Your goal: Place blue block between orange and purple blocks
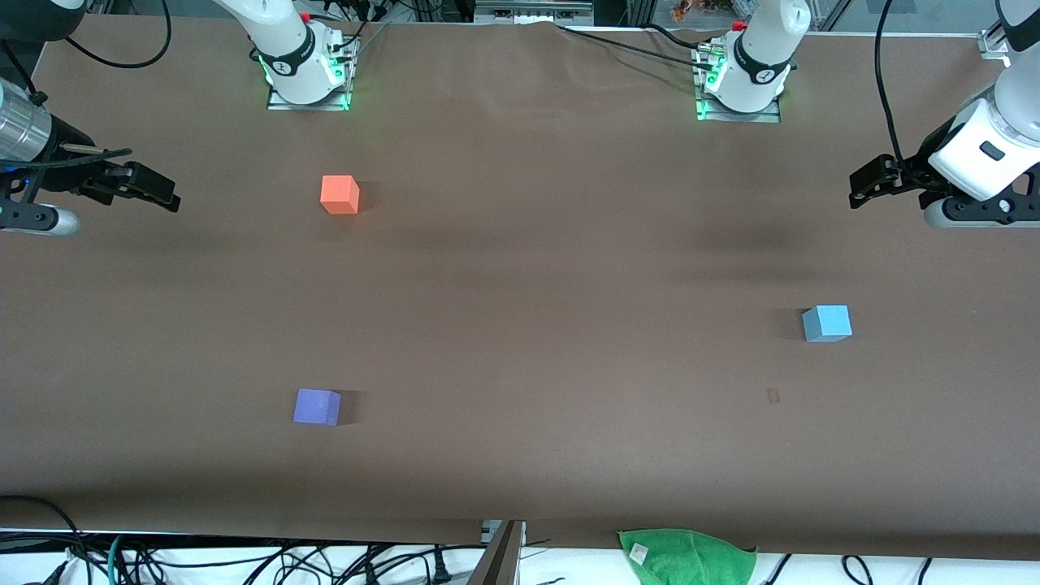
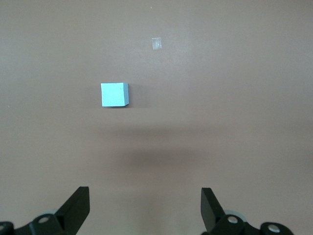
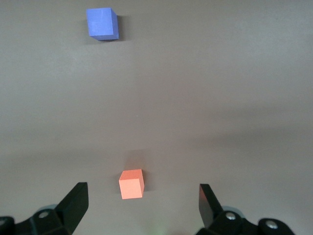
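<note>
Green cloth [image 1: 689,554] lies crumpled at the bench [image 1: 520,455] edge nearest the front camera, toward the left arm's end. Next up the brown surface sits the purple block [image 1: 317,406], toward the right arm's end, well apart from both pincers. The blue block [image 1: 827,323] rests alone toward the left arm's end, with a small pale mark [image 1: 773,396] on the bench a little nearer the camera. In the left wrist view this block [image 2: 114,94] lies ahead of the left pincer [image 2: 145,208], off its centre line toward one finger, not touching it. The orange block [image 1: 340,194] stands farther from the camera than the purple one, nearly in line with it.

Both arms are folded back and held high over their own ends of the bench. The left pincer [image 1: 873,185] points almost straight down, fingers spread wide and holding nothing. The right pincer [image 1: 154,193] mirrors it, also gaping and empty; in its wrist view the orange block [image 3: 131,183] sits between the two fingers' line of sight, just ahead of the right pincer [image 3: 143,205], the purple block [image 3: 102,23] much farther out.
</note>
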